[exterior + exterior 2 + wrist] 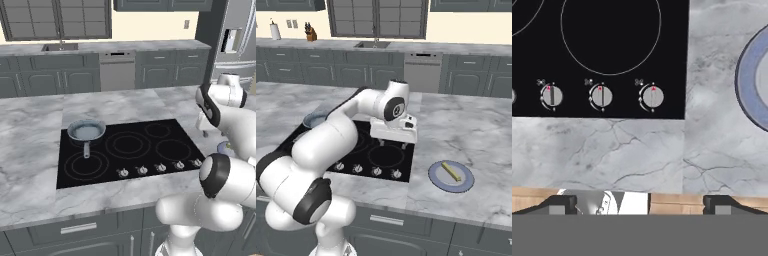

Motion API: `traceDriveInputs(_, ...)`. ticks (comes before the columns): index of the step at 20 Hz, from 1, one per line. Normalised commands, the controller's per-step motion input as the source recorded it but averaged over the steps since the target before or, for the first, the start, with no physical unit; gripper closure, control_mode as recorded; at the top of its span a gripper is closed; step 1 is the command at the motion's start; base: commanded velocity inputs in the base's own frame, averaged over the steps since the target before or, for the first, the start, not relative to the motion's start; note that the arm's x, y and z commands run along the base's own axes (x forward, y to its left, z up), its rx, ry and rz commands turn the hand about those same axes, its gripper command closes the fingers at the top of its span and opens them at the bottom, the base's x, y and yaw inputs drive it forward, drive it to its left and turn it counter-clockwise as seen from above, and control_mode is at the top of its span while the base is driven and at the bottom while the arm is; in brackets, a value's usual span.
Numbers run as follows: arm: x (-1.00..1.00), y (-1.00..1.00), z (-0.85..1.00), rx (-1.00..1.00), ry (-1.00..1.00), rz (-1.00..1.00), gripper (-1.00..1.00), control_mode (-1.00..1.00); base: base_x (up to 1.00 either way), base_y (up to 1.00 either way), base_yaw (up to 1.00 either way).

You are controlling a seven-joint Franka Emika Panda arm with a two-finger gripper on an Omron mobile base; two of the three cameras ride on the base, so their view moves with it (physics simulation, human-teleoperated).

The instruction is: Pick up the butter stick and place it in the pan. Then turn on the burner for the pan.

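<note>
The butter stick (451, 171), a small pale-yellow bar, lies on a round blue-grey plate (437, 178) on the marble counter, right of the cooktop. The grey pan (86, 131) sits on the rear-left of the black cooktop (140, 131), handle toward the front; it covers the burner beneath it. In the right base view the pan's rim (313, 119) shows behind the arm. My gripper (392, 144) hangs open and empty over the cooktop's front right corner, left of the plate. In the hand view the gripper (641, 205) has wide-spread fingertips (559, 204), with the plate's edge (747, 80) at the right.
A row of knobs (160, 168) lines the cooktop's front edge; three knobs (602, 96) sit below the hand. Larger ring zones (127, 145) mark the glass. Marble counter (476, 130) spreads around. Cabinets, a sink and a dishwasher stand along the far wall.
</note>
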Motion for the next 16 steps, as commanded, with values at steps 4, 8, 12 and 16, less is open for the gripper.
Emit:
traceDriveInputs(4,0.00,-0.10,-0.11,0.00,0.03,0.00,-1.00,-1.00,0.00,0.00,0.00)
traceDriveInputs(8,0.00,-0.09,-0.08,0.00,0.01,0.00,-1.00,-1.00,0.00,0.00,0.00)
traceDriveInputs(12,0.00,-0.09,-0.09,0.00,0.01,0.00,-1.00,-1.00,0.00,0.00,0.00)
traceDriveInputs(16,0.00,-0.08,-0.10,0.00,0.00,0.00,-1.00,-1.00,0.00,0.00,0.00)
